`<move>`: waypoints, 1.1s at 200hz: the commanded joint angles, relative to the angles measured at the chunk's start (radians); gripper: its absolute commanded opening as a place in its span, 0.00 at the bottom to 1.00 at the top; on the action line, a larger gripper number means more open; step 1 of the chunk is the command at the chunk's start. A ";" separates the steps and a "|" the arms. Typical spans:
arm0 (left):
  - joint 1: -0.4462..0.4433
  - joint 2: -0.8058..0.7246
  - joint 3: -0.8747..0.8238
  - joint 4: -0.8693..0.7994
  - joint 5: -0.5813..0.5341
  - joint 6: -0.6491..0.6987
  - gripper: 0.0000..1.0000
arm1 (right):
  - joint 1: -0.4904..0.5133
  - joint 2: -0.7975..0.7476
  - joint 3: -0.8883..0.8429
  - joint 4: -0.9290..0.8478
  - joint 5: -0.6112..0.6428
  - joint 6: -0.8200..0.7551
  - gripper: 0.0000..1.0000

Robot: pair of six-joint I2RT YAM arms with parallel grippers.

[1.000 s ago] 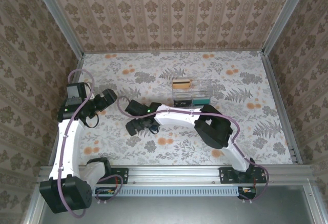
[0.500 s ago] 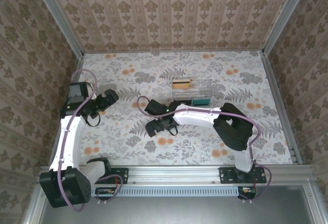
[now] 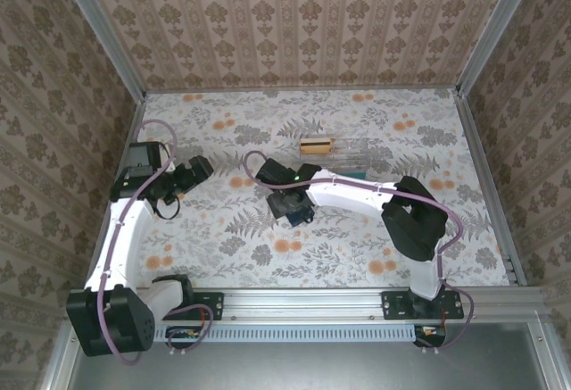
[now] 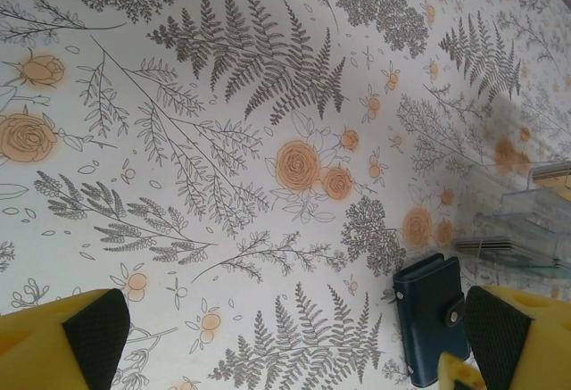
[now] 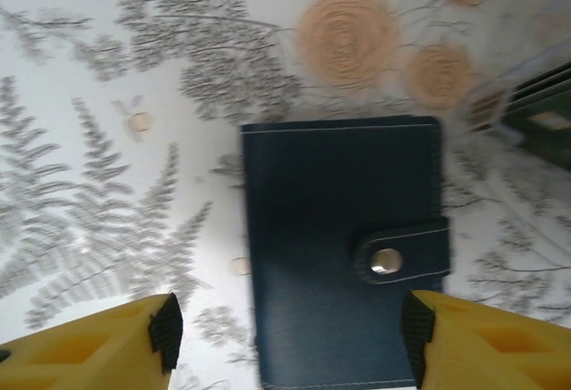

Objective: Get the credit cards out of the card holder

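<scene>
Matt, smooth, leather-like navy card holder with pale thread stitching (its snap stud is shiny metal); clear, glossy hard plastic box; matt, floral-printed table cover.

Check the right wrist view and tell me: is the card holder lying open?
No. The card holder lies folded shut, with its snap tab fastened across the cover.
</scene>
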 commanded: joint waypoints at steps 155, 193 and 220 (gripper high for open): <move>-0.017 0.002 -0.013 0.001 0.005 -0.012 1.00 | -0.041 0.102 -0.007 -0.059 0.024 -0.097 0.39; -0.016 0.000 -0.011 -0.002 0.005 -0.011 1.00 | -0.049 0.083 -0.035 -0.045 0.012 -0.081 0.20; -0.018 -0.001 -0.013 0.001 0.009 -0.011 1.00 | -0.050 0.071 -0.031 -0.046 0.004 -0.075 0.03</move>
